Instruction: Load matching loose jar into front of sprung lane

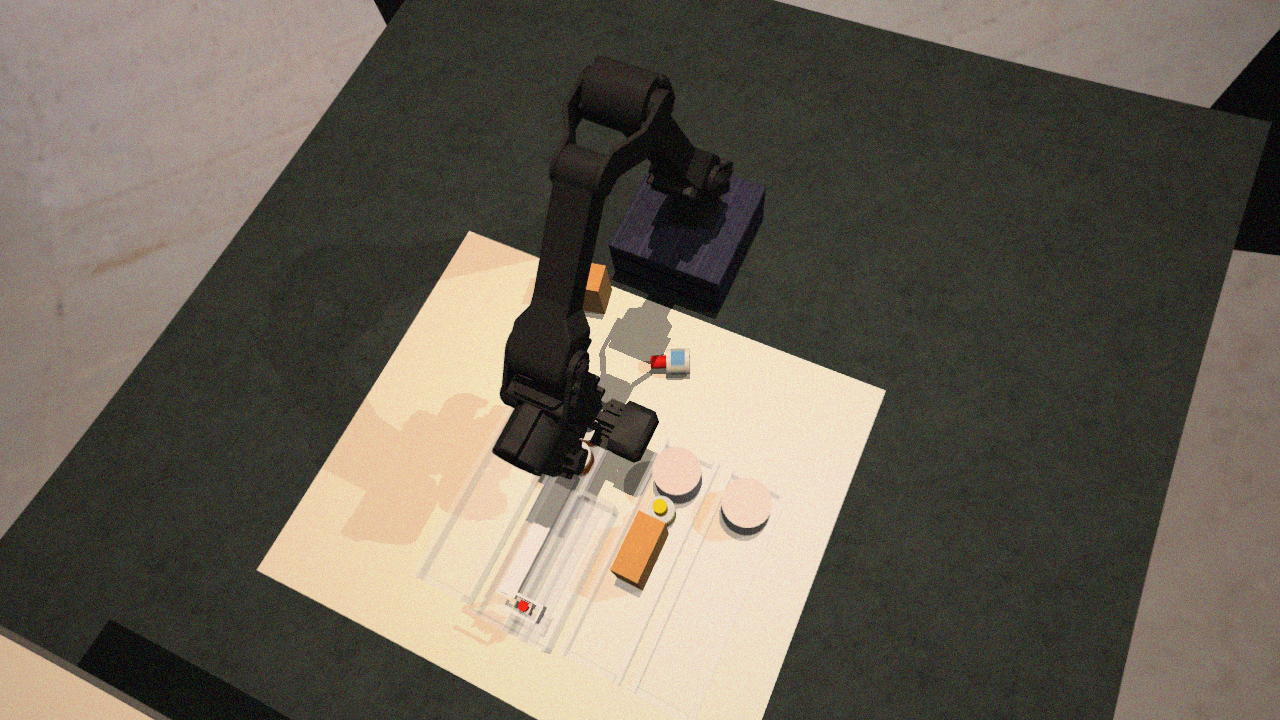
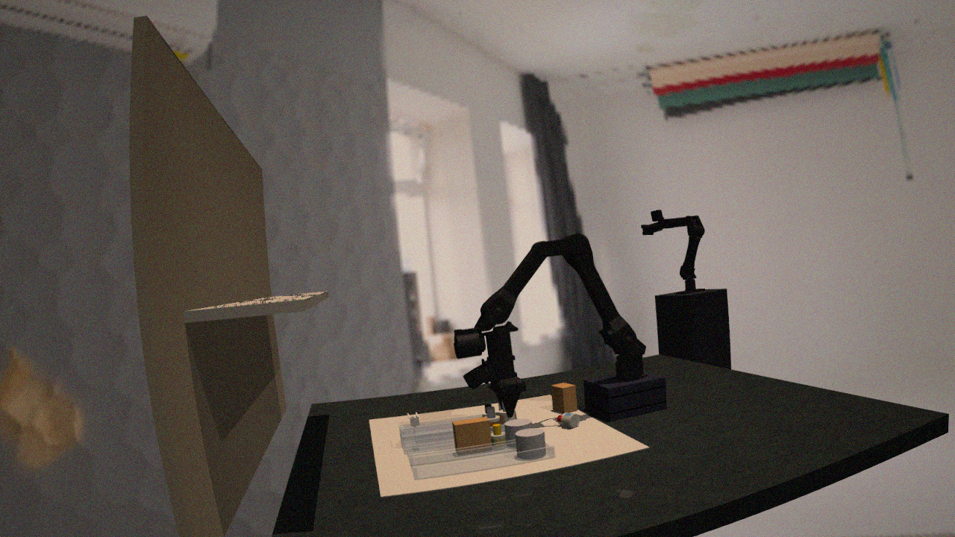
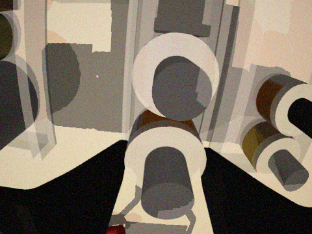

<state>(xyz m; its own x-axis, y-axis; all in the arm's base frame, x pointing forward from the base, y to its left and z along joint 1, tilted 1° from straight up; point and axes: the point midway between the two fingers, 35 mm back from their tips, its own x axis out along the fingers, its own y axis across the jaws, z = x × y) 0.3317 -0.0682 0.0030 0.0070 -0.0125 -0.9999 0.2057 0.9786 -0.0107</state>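
My gripper (image 1: 586,461) (image 2: 510,415) (image 3: 164,151) is shut on a jar (image 3: 134,154) with a white shoulder, grey cap and brown band. The held jar is at the front end of the clear-walled sprung lane (image 3: 127,81), in line with it. A jar with a white top and grey cap (image 3: 182,91) stands in the lane just behind; its side is hidden. In the wrist view the two jars overlap, and I cannot tell if they touch. A dark grey block (image 3: 181,19), apparently the pusher, is right behind the lane jar. The low front stop and the held jar's base are hidden.
Two jars (image 3: 270,97) (image 3: 251,144) stand right of the lane. On the other side are pink-topped cylinders (image 1: 676,471) (image 1: 745,504), a yellow-capped jar (image 1: 660,508) and an orange box (image 1: 640,548) (image 2: 471,435). A red-capped jar (image 1: 677,361) (image 2: 569,421) lies down; an orange block (image 1: 597,288) (image 2: 564,397) is near the base.
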